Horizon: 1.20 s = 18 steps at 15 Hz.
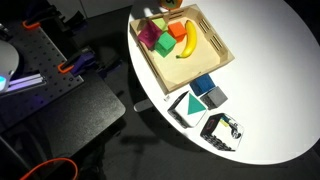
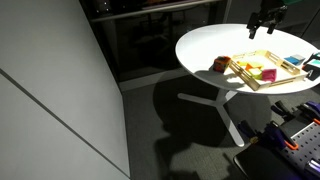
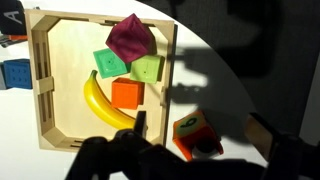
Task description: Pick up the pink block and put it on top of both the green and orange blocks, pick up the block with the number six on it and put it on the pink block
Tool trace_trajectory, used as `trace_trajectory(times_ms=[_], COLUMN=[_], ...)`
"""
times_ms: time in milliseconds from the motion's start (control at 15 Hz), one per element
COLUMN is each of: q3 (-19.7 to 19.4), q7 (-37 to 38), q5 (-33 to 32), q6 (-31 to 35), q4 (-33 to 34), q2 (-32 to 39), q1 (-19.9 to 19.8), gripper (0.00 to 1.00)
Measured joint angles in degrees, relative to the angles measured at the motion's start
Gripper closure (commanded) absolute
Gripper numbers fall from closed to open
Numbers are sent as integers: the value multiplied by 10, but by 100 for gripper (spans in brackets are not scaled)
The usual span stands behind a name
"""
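A wooden tray (image 3: 40,90) with low walls sits on a round white table (image 3: 235,60). There are five things in the tray. The pink block (image 3: 130,38) is at one end, close to the tray wall. It is turned a bit, so one corner points at the wall. Right by it are two green blocks (image 3: 110,63), side by side. I cannot tell if the pink block leans on them or only touches them. The orange block (image 3: 127,93) is on the other side of the green ones, apart from the pink block. A yellow banana (image 3: 100,102) curves along beside the orange block.

The number block (image 3: 192,135) is not in the tray. It stands on the bare table just outside one tray wall. It is red-orange with a green patch on top, and the mark on it looks like a six. A blue block (image 3: 15,73) lies on the table past the opposite wall.

The gripper (image 2: 265,18) hangs high over the table and points down. Its dark fingers (image 3: 275,150) stand wide apart, and it holds nothing.

The blocks are small cubes with flat faces and sharp edges. The tray is pale, smooth wood.
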Motion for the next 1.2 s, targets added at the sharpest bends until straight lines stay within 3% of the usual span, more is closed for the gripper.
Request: trace_trajectory(times_ms=[667,1200], q3=[-6,-35], q7=[1,15], q5=[0,-2], q6=[11,21], q4=[-1,-1], q2=[14,56], q1=[0,-20], gripper=[0,0])
